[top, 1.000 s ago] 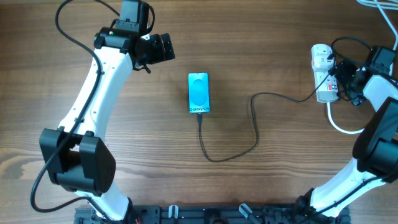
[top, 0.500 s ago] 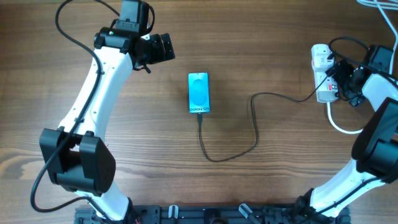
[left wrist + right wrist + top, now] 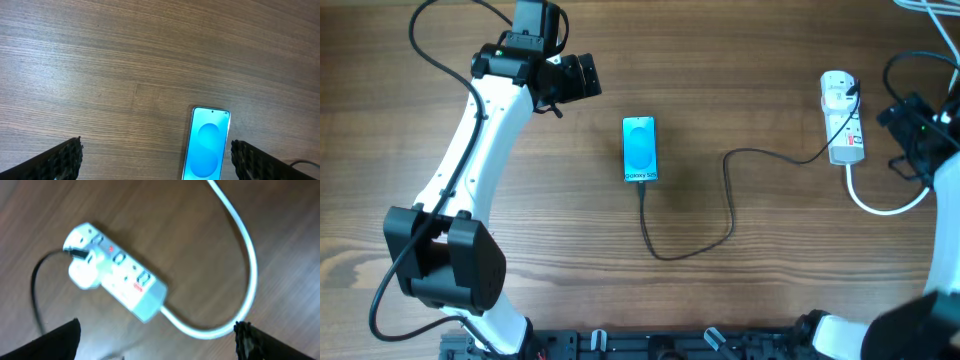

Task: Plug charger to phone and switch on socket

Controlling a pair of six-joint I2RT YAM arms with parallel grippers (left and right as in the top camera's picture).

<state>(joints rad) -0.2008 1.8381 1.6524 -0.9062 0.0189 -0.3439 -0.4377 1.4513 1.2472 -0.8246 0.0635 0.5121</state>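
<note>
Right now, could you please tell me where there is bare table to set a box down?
Bare table lies between the left arm and the phone, and along the far edge between the left end effector and the socket. Crowded: below the phone, where the charger loops toward the socket, and around the white cord.

The phone (image 3: 639, 149) lies flat near the middle of the wooden table (image 3: 770, 60), its cyan screen up and its white strip at the near end. The charger (image 3: 730, 190) meets that end, loops down and round to the right, climbs, then runs across to the socket (image 3: 842, 117) at the far right. A white cord (image 3: 880, 208) curves away from the socket's near end. The left gripper (image 3: 582, 75) hangs above and left of the phone, apart from it. The right gripper (image 3: 905, 128) sits just right of the socket.
</note>
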